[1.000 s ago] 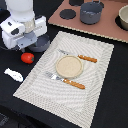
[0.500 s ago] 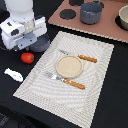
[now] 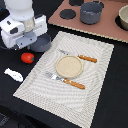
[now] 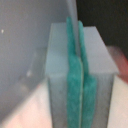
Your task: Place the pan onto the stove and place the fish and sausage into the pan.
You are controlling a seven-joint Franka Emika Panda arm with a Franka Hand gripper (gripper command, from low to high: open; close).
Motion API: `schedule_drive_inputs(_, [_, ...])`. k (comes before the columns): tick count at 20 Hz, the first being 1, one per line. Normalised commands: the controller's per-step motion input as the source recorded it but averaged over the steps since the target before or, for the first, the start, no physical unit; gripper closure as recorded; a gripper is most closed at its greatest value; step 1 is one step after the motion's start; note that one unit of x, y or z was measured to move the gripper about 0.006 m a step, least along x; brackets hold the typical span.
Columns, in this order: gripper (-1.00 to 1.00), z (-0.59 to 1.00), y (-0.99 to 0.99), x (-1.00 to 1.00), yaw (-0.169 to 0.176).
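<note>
Seemingly the tool (image 4: 80, 85) has its green pads pressed together on the pan (image 3: 41, 44)'s thin edge; slipping could drop it short of the stove (image 3: 112, 30).

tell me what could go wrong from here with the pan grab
The end effector looks closed, pads nearly together, so its hold on the pan may be thin and could slip when lifted. The big grey pot already sits on the stove, which crowds the landing spot. The sausage lies close beside the pan and could get knocked away.
</note>
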Motion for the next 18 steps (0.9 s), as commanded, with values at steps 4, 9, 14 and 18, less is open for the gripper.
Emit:
schedule_drive_inputs(4, [1.0,1.0,0.62,0.28,-0.003])
schedule_drive_inputs(9, [1.0,0.94,0.82,0.47,0.0])
schedule_drive_inputs(14, [1.0,0.55,0.98,0.62,0.0])
schedule_drive_inputs(18, [1.0,0.32,0.96,0.57,0.0])
